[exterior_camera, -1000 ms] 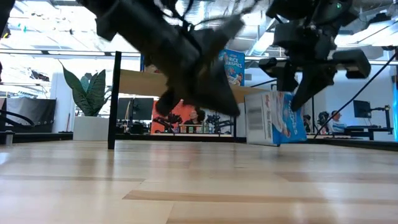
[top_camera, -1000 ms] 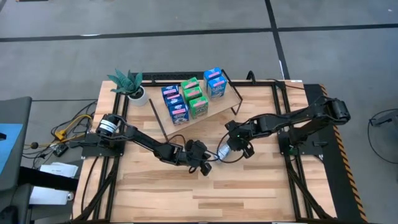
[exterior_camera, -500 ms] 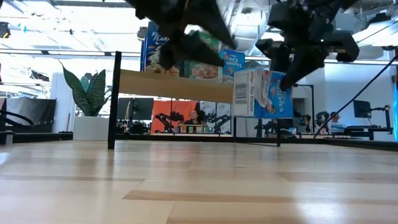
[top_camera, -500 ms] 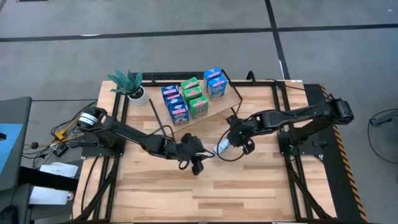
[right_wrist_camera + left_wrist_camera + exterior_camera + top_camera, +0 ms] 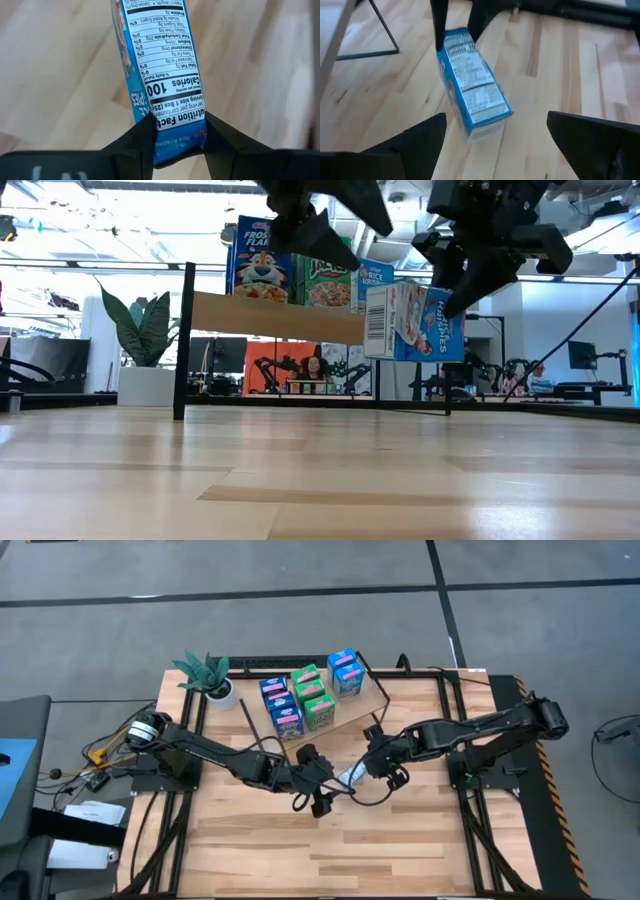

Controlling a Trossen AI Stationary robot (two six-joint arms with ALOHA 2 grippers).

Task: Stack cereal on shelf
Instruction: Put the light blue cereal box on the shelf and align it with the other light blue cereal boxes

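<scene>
Right claw (image 5: 177,132) clamped on blue cereal box (image 5: 415,322), airborne over table (image 5: 420,840), long axis tilted; shelf (image 5: 355,706) lies just beyond. Left claw (image 5: 495,145) spread wide, empty, nearby.

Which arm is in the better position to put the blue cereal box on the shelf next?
The right. Its end effector is shut on the blue cereal box, lifted off the table near the shelf. The left end effector is open and empty.
</scene>
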